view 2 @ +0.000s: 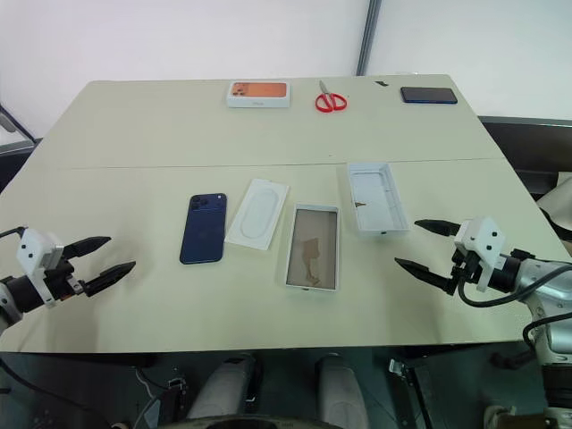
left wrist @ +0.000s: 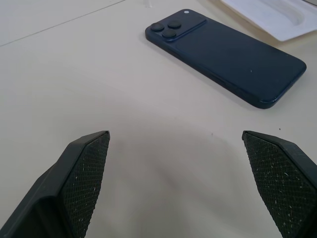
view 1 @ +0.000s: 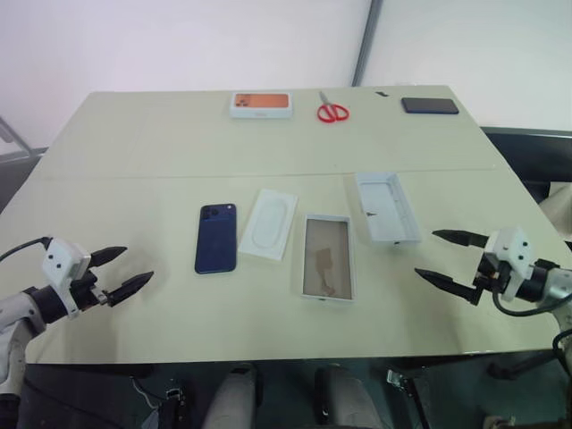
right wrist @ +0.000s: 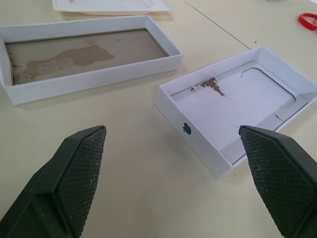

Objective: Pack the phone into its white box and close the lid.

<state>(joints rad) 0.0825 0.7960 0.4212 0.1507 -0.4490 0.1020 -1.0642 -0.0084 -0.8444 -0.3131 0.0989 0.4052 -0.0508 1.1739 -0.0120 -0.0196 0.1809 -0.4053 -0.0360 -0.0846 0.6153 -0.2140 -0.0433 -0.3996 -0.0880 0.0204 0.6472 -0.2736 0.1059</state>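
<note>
Beige table [view 1: 134, 143] holds the phone [view 1: 216, 238], a white insert [view 1: 269, 223], the white box [view 1: 326, 256] and the lid [view 1: 387, 207] in a row. Left gripper [view 1: 121, 272] and right gripper [view 1: 449, 256] hover empty, jaws wide apart.

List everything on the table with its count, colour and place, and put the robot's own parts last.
phone: 1, dark blue, face down, near left of the row.
insert: 1, white, flat with an oval recess, between the phone and the white box.
white box: 1, white walls, tan-brown floor, near centre, empty.
lid: 1, white, lying open side up, right of the white box.
box with an orange picture: 1, white and orange, far edge.
scissors: 1, red handles, far edge, right of that box.
black phone: 1, far right corner.
table: 1, pale beige.
left claw: 1, black fingers, open, near left.
right claw: 1, black fingers, open, near right.
</note>
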